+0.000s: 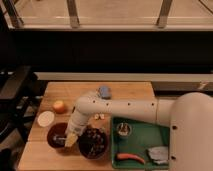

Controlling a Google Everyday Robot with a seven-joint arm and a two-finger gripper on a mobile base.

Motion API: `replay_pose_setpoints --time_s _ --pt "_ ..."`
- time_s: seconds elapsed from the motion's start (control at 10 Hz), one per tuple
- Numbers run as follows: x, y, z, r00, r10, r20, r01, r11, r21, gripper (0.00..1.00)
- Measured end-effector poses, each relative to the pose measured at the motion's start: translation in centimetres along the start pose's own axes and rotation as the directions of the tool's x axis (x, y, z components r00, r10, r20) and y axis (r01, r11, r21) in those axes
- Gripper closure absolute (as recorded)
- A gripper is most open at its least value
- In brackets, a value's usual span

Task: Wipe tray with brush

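Gripper [71, 141] low at the wooden table's front left, between left bowl [53, 134] and right bowl [95, 145]; clenched or released, can't tell. Green tray [141, 149] front right, well apart.

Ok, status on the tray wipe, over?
Gripper low between dark bowls, left of tray. Brush not made out. Cup, orange item, grey cloth sit in tray, in the way.

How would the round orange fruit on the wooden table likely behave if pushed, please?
The round orange fruit would probably roll: it is ball-shaped on the flat wooden table. It looks smooth, so perhaps slippery. The gripper is by a dark round bowl.
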Motion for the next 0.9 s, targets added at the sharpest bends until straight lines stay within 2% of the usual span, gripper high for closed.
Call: replay_pose_setpoints --time_s 0.1,0.6,0.8,0.9 --pt "-0.2 0.1 -0.5 1.0 -0.011 -0.002 0.011 1.0 0.012 1.0" --pt "-1.9 0.5 -4.6 0.997 -0.08 0.021 0.078 0.994 0.082 1.0" --pt "-2.5 0.5 -7.4 0.993 -0.114 0.023 0.111 0.986 0.121 1.0" --pt "-2.5 0.2 -9.0 0.992 -0.125 0.005 0.123 0.981 0.147 1.0"
